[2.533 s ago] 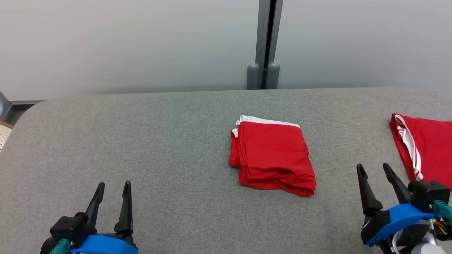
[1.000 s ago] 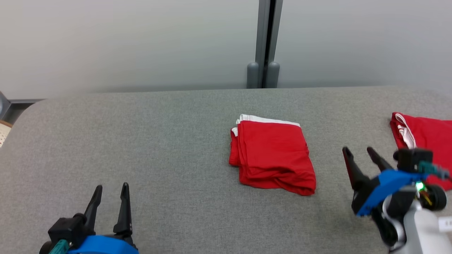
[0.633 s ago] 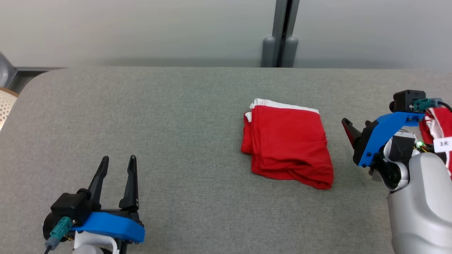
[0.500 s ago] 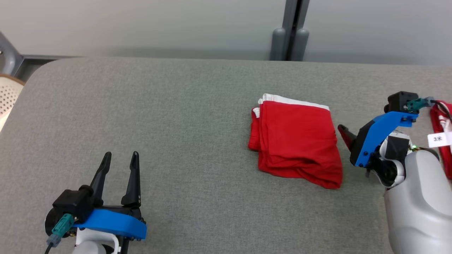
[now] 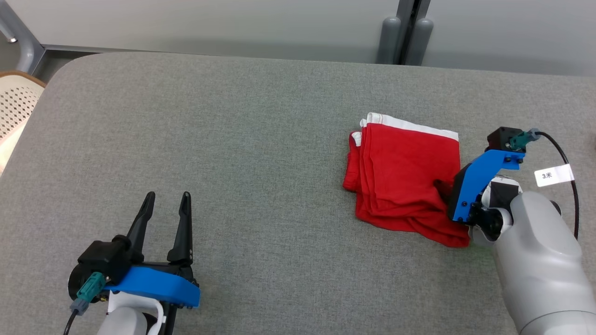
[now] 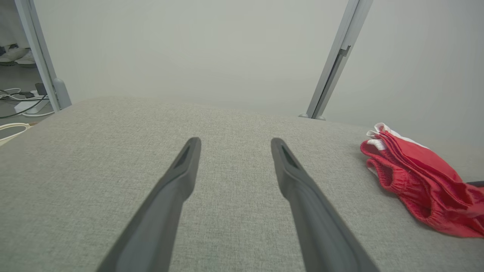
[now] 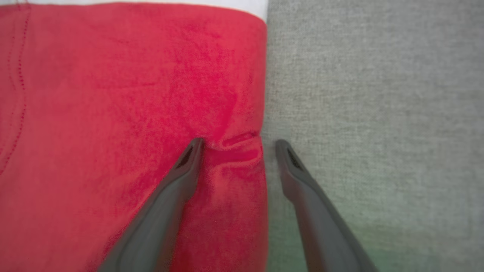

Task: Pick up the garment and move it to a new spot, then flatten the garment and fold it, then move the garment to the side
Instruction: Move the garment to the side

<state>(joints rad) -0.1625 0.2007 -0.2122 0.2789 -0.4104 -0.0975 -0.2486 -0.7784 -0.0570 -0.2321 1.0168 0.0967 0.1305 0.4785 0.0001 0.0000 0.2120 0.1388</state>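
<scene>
**Head and wrist views, near to far.** Nearest you, the left gripper (image 5: 167, 195) rested low over the worktop (image 5: 233, 139), jaws spread wide and empty. Farther right, the right gripper (image 7: 240, 141) had swung in from the near right to straddle the right edge of the garment (image 5: 405, 177). Its jaws stood fully apart, 1 finger denting the cloth and the other on bare worktop, with nothing yet held. The garment lay folded, red with a white band, right of centre. A pinch looked imminent, but you could not tell whether it was for carrying to a new spot or aside.
</scene>
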